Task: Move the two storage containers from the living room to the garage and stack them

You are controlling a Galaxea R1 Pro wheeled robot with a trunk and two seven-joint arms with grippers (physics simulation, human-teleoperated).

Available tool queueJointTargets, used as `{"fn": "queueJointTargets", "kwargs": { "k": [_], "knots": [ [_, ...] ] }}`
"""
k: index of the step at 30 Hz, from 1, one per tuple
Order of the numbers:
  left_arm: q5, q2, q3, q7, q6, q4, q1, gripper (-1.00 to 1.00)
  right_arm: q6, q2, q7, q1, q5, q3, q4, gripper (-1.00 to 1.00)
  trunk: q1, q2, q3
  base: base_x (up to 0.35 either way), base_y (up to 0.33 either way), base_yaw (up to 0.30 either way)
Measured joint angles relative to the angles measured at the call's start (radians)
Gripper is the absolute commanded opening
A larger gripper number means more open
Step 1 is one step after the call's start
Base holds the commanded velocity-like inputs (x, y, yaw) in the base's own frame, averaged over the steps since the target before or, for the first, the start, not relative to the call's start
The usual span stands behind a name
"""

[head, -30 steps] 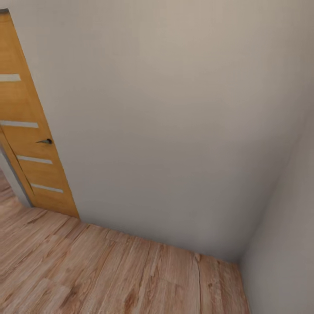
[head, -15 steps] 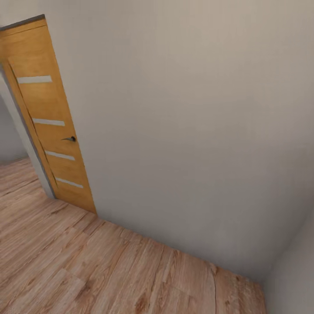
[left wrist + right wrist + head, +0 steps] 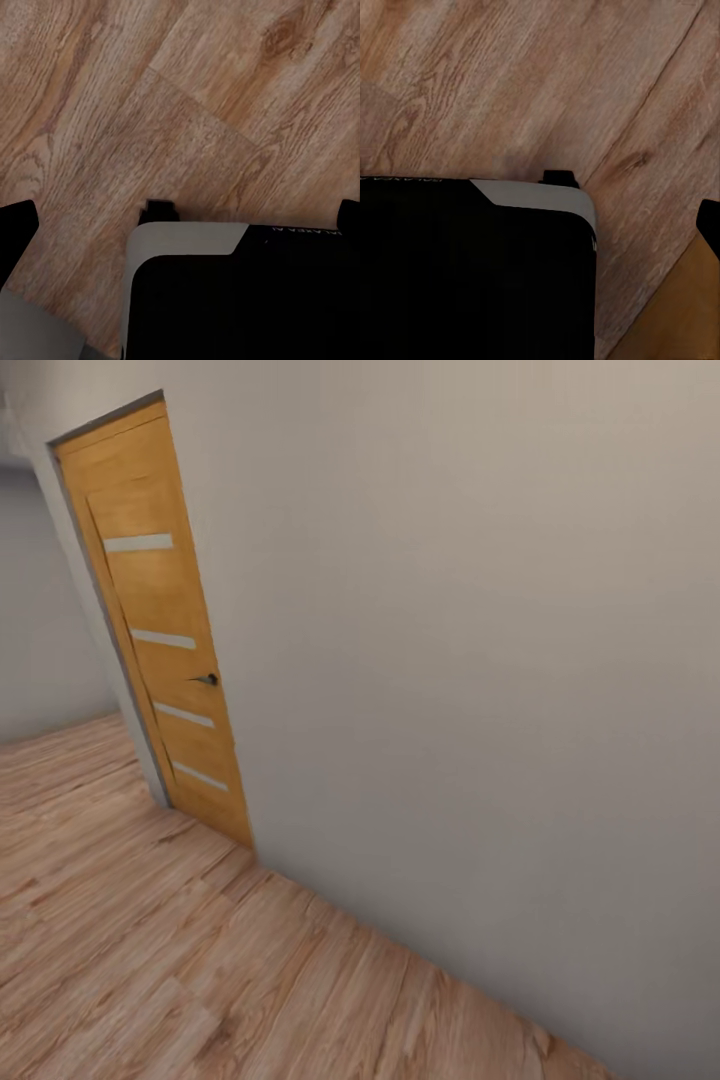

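1. Against the plain pale wall (image 3: pixel 480 660) stands a light wooden door (image 3: pixel 165 630), upright and tall, its long axis running floor to ceiling; from the head view it leans with the tilt of the camera.
2. Four pale frosted strips cross the door one above another, and a small dark handle (image 3: pixel 205 680) sits near its right edge at mid height.
3. Light wood plank flooring (image 3: pixel 150 950) runs from the door's foot to the base of the wall, its boards lying at a slant to the wall.
4. Neither orange-red container can be seen from where I stand, so I cannot say where they are.
5. Under the left wrist, a black and grey block of the robot's body (image 3: pixel 240 292) hangs over the planks, with faint pale lettering along its upper edge too small to read.
6. Under the right wrist, a similar black body with a grey corner (image 3: pixel 472 262) sits over the planks.
7. Whether either claw is open, closed or holding anything, I cannot tell.
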Motion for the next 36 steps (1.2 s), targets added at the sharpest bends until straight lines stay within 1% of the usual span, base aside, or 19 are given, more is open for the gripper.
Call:
{"fn": "queueJointTargets", "kwargs": {
  "k": [6, 24, 36],
  "knots": [
    [0.000, 0.000, 0.000, 0.000, 0.000, 0.000, 0.000, 1.00, -0.001, 0.000, 0.000, 0.000, 0.000, 0.000, 0.000, 1.00, 0.000, 0.000, 0.000, 0.105, 0.000, 0.270],
    [0.001, 0.000, 0.000, 0.000, 0.001, 0.000, 0.000, 1.00, -0.001, 0.000, 0.000, 0.000, 0.000, 0.000, 0.000, 1.00, 0.000, 0.000, 0.000, 0.010, 0.000, 0.270],
    [-0.001, 0.000, 0.000, 0.000, 0.000, 0.000, 0.000, 1.00, -0.001, 0.000, 0.000, 0.000, 0.000, 0.000, 0.000, 1.00, 0.000, 0.000, 0.000, 0.287, 0.000, 0.270]
  ]
}}
